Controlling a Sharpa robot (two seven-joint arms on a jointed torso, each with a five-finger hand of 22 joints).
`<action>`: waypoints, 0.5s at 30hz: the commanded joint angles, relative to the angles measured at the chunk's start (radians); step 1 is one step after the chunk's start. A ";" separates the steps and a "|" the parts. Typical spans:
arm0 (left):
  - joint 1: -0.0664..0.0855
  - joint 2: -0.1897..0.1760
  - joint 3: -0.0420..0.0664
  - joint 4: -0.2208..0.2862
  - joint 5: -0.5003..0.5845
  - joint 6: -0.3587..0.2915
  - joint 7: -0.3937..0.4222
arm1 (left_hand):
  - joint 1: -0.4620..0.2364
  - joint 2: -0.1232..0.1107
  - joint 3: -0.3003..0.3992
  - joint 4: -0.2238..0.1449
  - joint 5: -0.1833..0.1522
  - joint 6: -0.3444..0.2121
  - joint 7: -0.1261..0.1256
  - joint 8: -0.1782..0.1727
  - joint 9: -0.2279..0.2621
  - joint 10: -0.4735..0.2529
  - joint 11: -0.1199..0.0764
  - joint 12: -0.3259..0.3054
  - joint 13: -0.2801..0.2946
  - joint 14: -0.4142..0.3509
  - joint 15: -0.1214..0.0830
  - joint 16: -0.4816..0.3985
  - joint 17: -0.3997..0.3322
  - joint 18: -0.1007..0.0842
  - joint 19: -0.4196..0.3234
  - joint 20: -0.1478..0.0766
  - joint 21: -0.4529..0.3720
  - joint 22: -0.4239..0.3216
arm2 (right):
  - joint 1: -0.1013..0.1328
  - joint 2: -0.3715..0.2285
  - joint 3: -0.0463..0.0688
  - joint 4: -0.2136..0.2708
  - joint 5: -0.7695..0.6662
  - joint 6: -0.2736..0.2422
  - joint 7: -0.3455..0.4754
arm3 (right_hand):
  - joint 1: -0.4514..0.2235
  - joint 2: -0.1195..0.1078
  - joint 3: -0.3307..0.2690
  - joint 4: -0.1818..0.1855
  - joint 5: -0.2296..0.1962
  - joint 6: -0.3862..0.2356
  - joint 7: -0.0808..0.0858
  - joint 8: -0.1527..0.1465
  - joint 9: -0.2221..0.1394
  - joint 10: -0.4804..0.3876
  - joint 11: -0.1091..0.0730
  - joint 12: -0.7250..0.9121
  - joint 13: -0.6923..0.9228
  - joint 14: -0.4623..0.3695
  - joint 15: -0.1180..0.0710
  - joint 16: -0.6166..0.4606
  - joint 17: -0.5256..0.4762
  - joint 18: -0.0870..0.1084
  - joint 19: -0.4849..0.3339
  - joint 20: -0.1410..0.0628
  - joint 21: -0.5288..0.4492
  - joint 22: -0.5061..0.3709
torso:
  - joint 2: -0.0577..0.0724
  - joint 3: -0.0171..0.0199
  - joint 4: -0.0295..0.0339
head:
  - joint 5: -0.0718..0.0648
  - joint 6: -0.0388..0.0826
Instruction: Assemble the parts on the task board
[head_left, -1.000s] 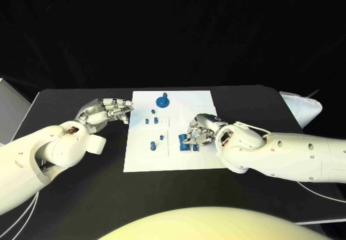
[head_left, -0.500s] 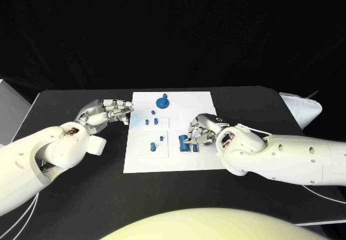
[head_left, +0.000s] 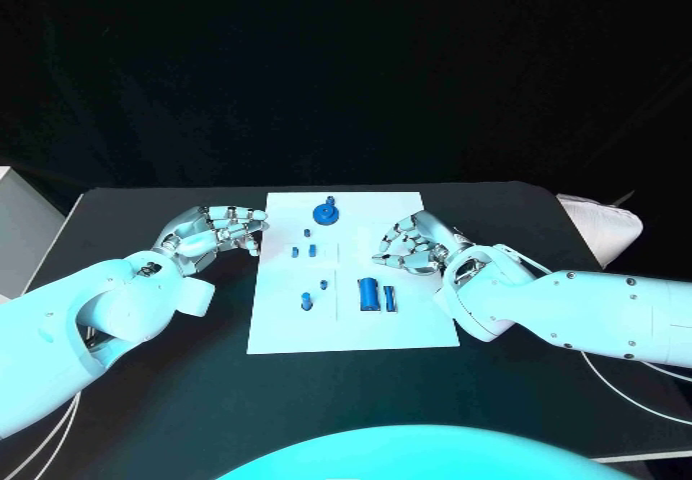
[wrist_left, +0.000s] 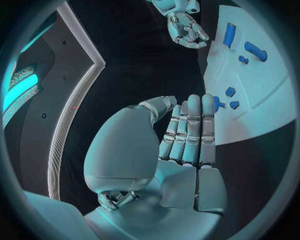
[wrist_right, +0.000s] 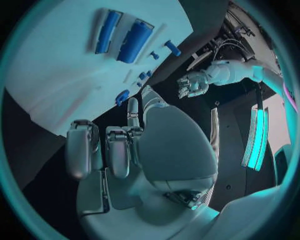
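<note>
The white task board (head_left: 411, 325) lies mid-table. On it stand a round blue knob part (head_left: 326, 212), small blue pieces (head_left: 300, 250), a blue peg (head_left: 307, 299) and two longer blue pieces (head_left: 368, 293) side by side. My right hand (head_left: 408, 247) hovers over the board's right edge, just behind the two long pieces, with its fingers curled in and nothing in them. My left hand (head_left: 216, 232) hangs just off the board's left edge, empty, its fingers (wrist_left: 189, 131) held fairly straight. The right wrist view shows the long pieces (wrist_right: 134, 34) beyond my right hand (wrist_right: 119, 145).
The black table (head_left: 159, 400) spreads around the board. A white bundle (head_left: 606, 222) lies at the table's right edge. A grey box edge (head_left: 15, 215) shows at the far left. In the left wrist view my right hand (wrist_left: 184, 27) hangs to the left of the board (wrist_left: 250, 115).
My right hand has lifted off the two long blue pieces and drawn back; both now lie uncovered on the board. The left hand has kept its place. The camera has shifted slightly.
</note>
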 joint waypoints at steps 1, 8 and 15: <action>-0.003 0.015 0.001 -0.013 0.012 -0.009 0.035 | -0.012 -0.001 -0.004 0.008 -0.006 -0.010 -0.002 0.007 -0.002 0.011 -0.003 0.011 0.002 -0.002 0.004 0.006 0.002 0.015 -0.004 0.004 -0.011 -0.007 | 0.008 0.010 0.003 -0.039 0.332 -0.027 0.265 | 0.018 0.001 0.002 -0.003 0.031 -0.013 0.003 -0.009 -0.004 0.060 0.010 -0.030 0.221 0.093 0.010 -0.009 0.230 0.022 0.049 0.011 -0.050 0.190 | -0.014 -0.0056 0.0012 | 0.006 0.010; -0.005 0.056 0.002 -0.077 0.043 -0.073 0.089 | -0.022 -0.019 -0.028 0.034 -0.016 -0.005 -0.014 0.026 0.000 0.027 -0.007 -0.001 -0.011 -0.075 0.012 -0.041 -0.016 0.011 -0.031 0.012 -0.093 -0.058 | 0.027 0.068 0.011 -0.180 0.597 0.038 0.473 | 0.090 -0.002 0.067 -0.006 0.060 -0.049 0.026 -0.019 -0.003 -0.199 0.031 -0.543 -0.056 -0.035 0.031 -0.268 -0.084 0.122 -0.127 0.036 -0.759 -0.048 | -0.039 -0.0160 0.0002 | 0.017 0.046; -0.004 0.098 0.004 -0.145 0.085 -0.123 0.134 | -0.003 -0.042 -0.048 0.105 -0.059 -0.065 -0.045 0.014 -0.030 0.056 0.036 -0.216 -0.059 -0.184 0.086 -0.479 -0.166 0.011 -0.102 0.100 -0.499 -0.326 | 0.035 0.158 0.019 -0.364 0.778 0.133 0.588 | 0.115 -0.051 0.242 -0.011 0.038 -0.113 0.076 -0.080 -0.048 -0.343 0.088 -1.193 -0.661 -0.321 0.088 -0.923 -0.569 0.149 -0.301 0.094 -1.209 -0.363 | -0.057 -0.0181 -0.0037 | 0.034 0.100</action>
